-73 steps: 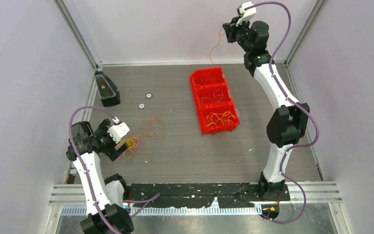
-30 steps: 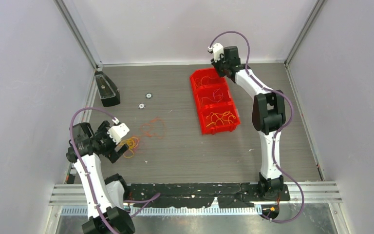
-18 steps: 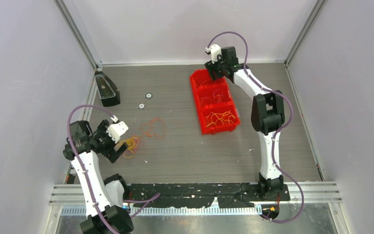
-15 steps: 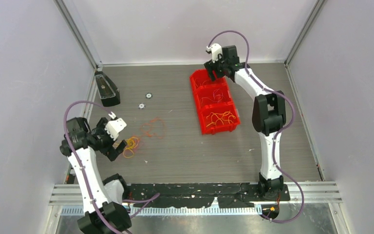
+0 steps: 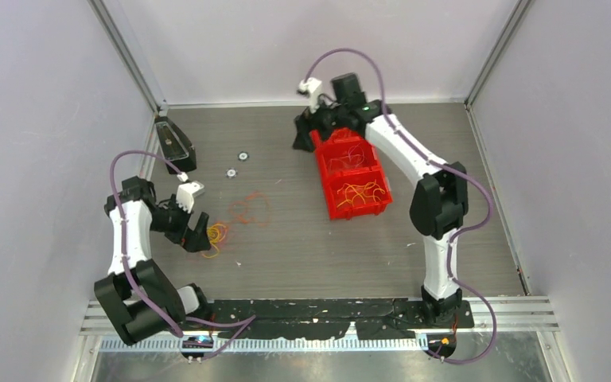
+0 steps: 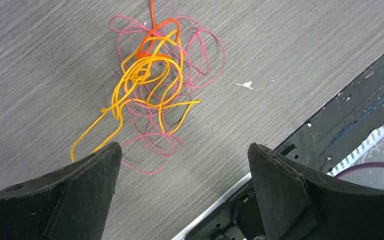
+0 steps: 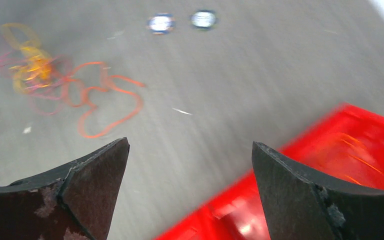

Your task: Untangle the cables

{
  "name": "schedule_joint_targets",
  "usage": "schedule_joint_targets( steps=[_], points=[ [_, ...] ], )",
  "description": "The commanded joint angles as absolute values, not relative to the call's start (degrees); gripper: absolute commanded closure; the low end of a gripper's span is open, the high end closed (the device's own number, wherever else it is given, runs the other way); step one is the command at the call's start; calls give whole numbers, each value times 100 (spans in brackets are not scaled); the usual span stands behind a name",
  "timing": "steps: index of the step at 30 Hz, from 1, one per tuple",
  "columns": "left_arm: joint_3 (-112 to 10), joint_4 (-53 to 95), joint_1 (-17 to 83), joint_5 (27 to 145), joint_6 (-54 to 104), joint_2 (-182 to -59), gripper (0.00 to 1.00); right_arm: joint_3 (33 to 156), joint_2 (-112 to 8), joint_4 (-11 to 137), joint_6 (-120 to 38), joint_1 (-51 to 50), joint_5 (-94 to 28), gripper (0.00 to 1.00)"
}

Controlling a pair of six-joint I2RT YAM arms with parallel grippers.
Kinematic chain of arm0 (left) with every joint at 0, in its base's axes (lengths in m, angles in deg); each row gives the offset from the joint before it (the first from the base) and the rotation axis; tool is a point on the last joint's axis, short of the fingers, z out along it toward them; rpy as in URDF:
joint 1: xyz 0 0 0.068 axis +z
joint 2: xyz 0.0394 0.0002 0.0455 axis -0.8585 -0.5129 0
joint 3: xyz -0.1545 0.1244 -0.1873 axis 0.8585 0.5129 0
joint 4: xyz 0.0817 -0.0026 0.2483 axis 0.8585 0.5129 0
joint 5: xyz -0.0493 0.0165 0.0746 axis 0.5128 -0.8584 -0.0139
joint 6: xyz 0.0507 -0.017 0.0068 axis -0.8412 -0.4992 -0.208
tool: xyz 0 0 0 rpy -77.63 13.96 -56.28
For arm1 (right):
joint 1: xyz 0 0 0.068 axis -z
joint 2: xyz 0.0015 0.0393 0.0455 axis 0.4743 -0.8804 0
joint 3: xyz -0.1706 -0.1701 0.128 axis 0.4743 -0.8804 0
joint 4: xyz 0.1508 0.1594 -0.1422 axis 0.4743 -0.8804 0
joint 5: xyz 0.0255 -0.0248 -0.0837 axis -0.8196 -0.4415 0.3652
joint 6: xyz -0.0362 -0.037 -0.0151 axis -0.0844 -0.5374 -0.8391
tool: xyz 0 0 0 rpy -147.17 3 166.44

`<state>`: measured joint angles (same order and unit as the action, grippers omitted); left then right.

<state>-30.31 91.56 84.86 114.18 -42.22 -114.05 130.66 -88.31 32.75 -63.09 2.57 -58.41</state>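
- I see the cables (image 5: pixel 217 233), a small tangle of thin yellow, pink-red and orange strands, lying on the grey wood-grain worktop (image 5: pixel 302 247) in the near left part of the scene.
- In my left wrist view the yellow loops sit bunched over looser pink-red loops. An orange strand crosses the top of the bunch and runs out of the picture.
- From above, one orange loop (image 5: pixel 252 209) spreads from the bunch toward the right, flat on the worktop. My right wrist view shows it joined to the tangle.
- The left gripper (image 5: pixel 199 240) hangs low just left of the cables. Its jaws stand wide apart and grip nothing, and the tangle lies just beyond the fingertips.
- One yellow end comes close to a fingertip (image 6: pixel 111 150); I cannot tell whether they touch.
- The right gripper (image 5: pixel 305 134) is over the far part of the worktop, well apart from the cables. It is just left of the far end of a red plastic bin (image 5: pixel 358 209) with three compartments in a row. Its jaws are also spread wide and hold nothing.
- The bin's near compartment holds yellow and orange strands and the middle one holds thin reddish ones. The far compartment is partly hidden behind the right arm.
- Two small round discs (image 5: pixel 243 157) lie on the far left half of the worktop.
- A black wedge-shaped block (image 5: pixel 171 145) sits at the far left edge.
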Motion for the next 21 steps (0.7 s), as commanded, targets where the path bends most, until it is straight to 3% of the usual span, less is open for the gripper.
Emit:
schedule_joint_targets(
  steps=[1,10,16,20,21],
  points=[
    [-3228,8715,8439,11282,-3267,-11662,0,13004,-9067,3098,-6394,-741,-6271,1],
    [-3161,8530,8747,11113,-2906,-11864,1,13102,-9895,3602,-5991,-2109,-5610,0],
    [-3006,8447,8789,11123,-2763,-11889,1,13385,-10393,3640,-6020,-2510,-4868,4],
    [-2918,8329,8784,11110,-2714,-11914,0,13456,-10677,3746,-6040,-2620,-4626,1],
    [-2896,8267,8788,11096,-2655,-11919,0,13452,-10740,3765,-6027,-2632,-4607,5]
  ],
)
